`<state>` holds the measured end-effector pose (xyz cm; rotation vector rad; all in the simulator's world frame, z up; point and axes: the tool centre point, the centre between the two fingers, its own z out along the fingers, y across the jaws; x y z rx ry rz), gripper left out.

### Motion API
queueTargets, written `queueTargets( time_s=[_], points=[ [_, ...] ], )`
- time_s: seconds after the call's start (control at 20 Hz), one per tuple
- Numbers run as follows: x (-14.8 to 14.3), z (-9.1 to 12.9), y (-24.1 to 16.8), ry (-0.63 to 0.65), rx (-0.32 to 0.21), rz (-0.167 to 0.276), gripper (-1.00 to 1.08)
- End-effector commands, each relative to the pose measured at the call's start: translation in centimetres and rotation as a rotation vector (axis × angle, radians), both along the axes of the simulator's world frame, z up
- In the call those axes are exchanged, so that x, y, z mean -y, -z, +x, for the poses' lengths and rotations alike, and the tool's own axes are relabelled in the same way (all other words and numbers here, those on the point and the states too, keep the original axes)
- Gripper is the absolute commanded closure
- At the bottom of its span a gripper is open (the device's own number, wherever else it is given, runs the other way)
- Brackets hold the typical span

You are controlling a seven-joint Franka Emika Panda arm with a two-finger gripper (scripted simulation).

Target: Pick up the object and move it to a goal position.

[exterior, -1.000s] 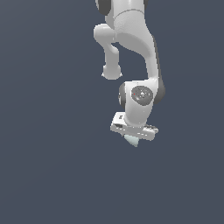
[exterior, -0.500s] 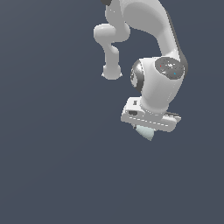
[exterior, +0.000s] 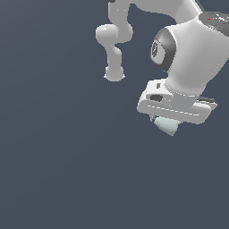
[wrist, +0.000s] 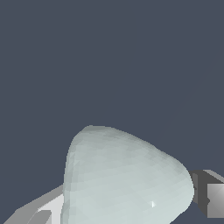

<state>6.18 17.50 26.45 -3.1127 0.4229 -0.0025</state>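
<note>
1. I see the Panda arm (exterior: 188, 49) at the exterior view's upper right, over a plain slate-grey ground.
2. The gripper (exterior: 167, 124) points down, its jaws closed on the object (exterior: 167, 126).
3. In the wrist view, the pale mint lump (wrist: 124, 179) sits between both fingers (wrist: 210, 199), touching them.
</note>
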Motion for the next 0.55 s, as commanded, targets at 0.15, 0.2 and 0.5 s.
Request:
queueTargets(
  time_s=[0.15, 0.2, 0.5],
  points=[
    [-1.1, 0.4, -2.4, 0.001, -0.002, -0.001, 1.08],
    [-1.2, 0.4, -2.6, 0.001, -0.002, -0.001, 1.08],
    [-1.5, 0.5, -3.3, 0.001, -0.002, 0.0, 1.08]
  ],
)
